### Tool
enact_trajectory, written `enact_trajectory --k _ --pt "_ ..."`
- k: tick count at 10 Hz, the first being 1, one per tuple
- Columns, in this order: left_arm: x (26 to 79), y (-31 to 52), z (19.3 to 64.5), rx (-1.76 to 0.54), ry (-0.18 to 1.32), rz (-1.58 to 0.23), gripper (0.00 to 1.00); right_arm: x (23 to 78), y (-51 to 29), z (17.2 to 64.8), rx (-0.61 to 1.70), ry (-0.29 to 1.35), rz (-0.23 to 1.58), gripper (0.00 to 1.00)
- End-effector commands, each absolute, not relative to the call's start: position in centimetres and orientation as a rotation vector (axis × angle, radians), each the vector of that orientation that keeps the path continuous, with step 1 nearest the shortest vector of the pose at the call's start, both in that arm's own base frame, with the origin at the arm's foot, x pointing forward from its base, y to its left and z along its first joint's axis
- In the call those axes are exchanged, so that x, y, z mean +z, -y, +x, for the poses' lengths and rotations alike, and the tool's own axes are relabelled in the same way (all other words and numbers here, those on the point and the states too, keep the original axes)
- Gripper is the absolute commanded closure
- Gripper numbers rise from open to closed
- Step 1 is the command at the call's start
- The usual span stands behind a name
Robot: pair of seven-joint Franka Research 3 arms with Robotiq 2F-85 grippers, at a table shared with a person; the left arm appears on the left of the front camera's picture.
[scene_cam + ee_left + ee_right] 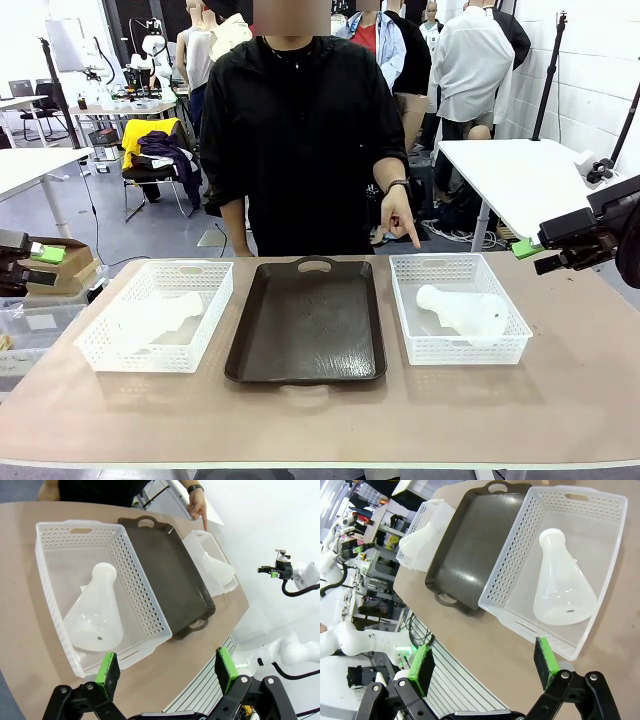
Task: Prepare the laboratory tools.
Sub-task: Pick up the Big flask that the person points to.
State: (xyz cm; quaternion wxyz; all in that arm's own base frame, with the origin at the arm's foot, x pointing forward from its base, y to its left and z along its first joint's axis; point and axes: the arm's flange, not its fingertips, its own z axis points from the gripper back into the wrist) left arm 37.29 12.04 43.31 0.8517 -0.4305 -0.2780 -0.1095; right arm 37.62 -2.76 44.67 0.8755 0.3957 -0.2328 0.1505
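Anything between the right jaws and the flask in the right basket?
From above, nothing covers the flask, which lies on its side. The basket's lattice wall rings it, and the person's hand points down at the far rim, apart from the flask.

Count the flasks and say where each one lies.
2. The left flask lies on its side in the left basket; the right flask lies likewise in the right basket. None seems hidden.

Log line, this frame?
left gripper jaws open | right gripper jaws open | frosted-white conical flask lying in left white lattice basket | second flask in right basket | person's hand pointing there
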Motion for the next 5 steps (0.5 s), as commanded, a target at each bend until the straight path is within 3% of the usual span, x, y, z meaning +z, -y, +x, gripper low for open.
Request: enact_trajectory --k 1,5 --pt "43.24 -12.15 37.26 -0.231 0.591 -0.918 0.00 44.46 2.62 37.98 0.320 0.507 0.853 0.00" --pt "43.24 -12.15 37.26 -0.231 0.591 -0.918 0.00 44.46 2.62 37.98 0.320 0.507 0.853 0.00"
